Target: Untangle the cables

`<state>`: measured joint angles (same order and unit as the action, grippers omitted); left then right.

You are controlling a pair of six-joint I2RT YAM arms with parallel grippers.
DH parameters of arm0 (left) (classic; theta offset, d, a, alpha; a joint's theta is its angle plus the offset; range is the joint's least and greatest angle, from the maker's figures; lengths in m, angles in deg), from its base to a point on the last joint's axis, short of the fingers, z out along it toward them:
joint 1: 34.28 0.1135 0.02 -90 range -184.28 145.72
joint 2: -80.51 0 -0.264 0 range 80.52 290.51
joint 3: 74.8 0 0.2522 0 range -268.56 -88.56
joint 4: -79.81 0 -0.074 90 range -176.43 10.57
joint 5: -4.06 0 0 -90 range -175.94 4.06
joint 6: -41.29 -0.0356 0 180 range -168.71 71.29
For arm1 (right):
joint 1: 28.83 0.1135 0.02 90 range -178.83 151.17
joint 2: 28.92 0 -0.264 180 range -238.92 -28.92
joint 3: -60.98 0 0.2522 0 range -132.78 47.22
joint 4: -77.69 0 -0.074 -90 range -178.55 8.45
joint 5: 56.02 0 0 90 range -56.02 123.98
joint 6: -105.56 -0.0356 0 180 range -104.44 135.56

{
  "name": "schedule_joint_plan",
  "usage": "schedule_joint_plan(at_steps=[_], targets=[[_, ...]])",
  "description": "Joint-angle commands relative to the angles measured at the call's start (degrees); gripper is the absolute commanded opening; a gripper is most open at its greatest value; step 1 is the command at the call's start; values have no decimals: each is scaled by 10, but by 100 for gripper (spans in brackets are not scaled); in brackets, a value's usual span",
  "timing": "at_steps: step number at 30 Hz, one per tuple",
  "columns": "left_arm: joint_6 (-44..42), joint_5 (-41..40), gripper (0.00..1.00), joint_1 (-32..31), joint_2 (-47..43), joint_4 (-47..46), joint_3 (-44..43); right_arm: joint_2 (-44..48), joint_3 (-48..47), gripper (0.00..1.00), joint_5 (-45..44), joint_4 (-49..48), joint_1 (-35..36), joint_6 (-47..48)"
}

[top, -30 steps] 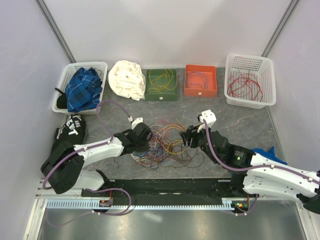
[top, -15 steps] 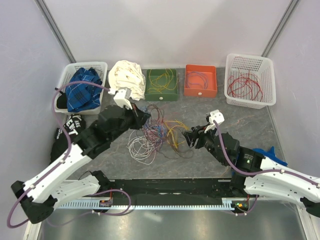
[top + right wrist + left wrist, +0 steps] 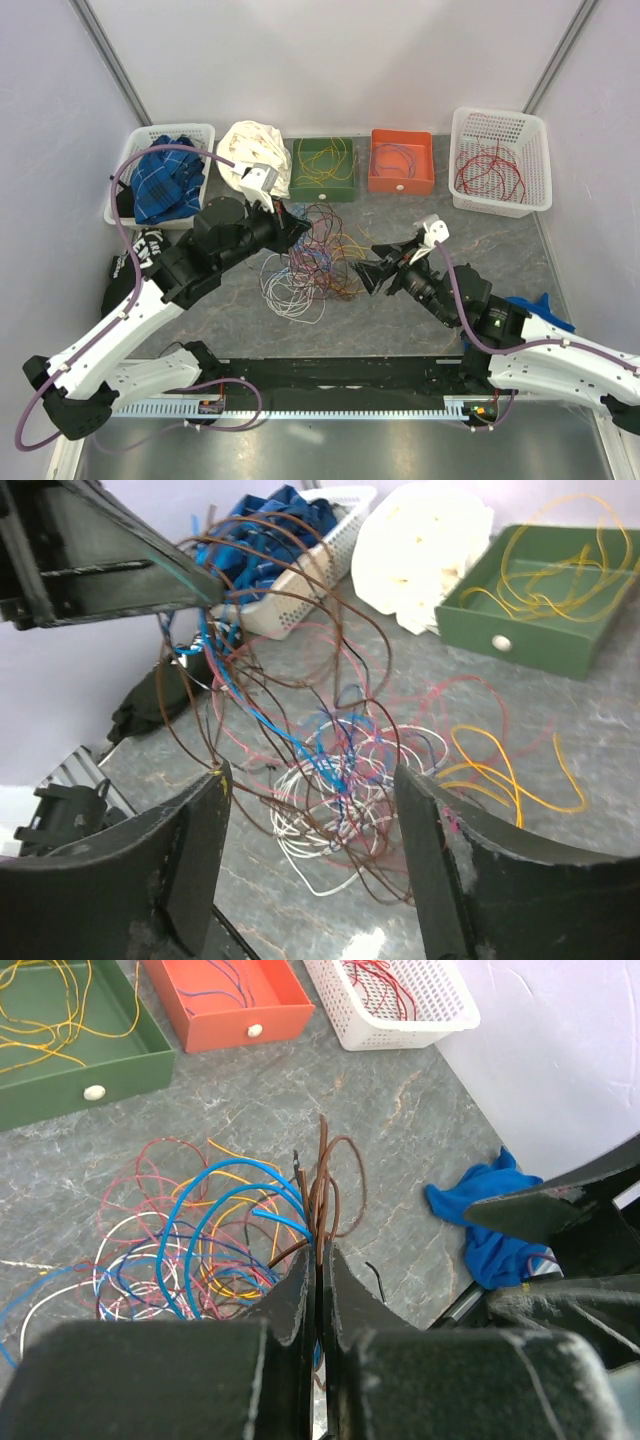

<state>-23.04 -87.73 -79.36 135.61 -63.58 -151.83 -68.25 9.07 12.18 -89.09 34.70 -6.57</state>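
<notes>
A tangle of thin cables (image 3: 315, 262) in brown, blue, pink, white and yellow lies mid-table. My left gripper (image 3: 290, 222) is above its far left side, shut on a few brown and blue cables (image 3: 322, 1200) and holding them up; strands trail from it down to the pile (image 3: 190, 1245). My right gripper (image 3: 370, 272) is at the tangle's right edge, open and empty. In the right wrist view the lifted brown loops (image 3: 300, 660) hang ahead of its spread fingers (image 3: 190, 850), with the white coil (image 3: 330, 800) on the table between them.
Along the back stand a white basket with blue cloth (image 3: 128, 160), a white cloth (image 3: 255, 155), a green box with yellow cables (image 3: 322, 188), an orange box (image 3: 401, 183) and a white basket of red cables (image 3: 500, 205). Black cloth (image 3: 140, 262) lies left, blue cloth (image 3: 540, 303) right.
My left arm has risen and swung toward the back, pulling a bunch of cables up out of the pile and stretching it. My right gripper has stayed by the tangle's right edge.
</notes>
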Motion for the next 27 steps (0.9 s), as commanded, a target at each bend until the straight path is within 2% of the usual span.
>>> schedule_joint_plan(at_steps=[1,6,10,14,20,27], targets=[[-32,8,2,0,-1,-23,13,-30,-6,77,60,-97,2,11],[-13,16,2,0,18,-30,24,-72,-3,78,117,-159,3,-4],[-7,16,2,0,19,-35,23,-112,-2,73,153,-208,3,-1],[-5,29,2,0,16,-39,17,-122,11,66,130,-207,2,8],[-7,33,2,0,13,-38,14,-121,49,65,89,-171,3,30],[-5,35,2,0,11,-38,17,-163,74,65,62,-164,2,44]])
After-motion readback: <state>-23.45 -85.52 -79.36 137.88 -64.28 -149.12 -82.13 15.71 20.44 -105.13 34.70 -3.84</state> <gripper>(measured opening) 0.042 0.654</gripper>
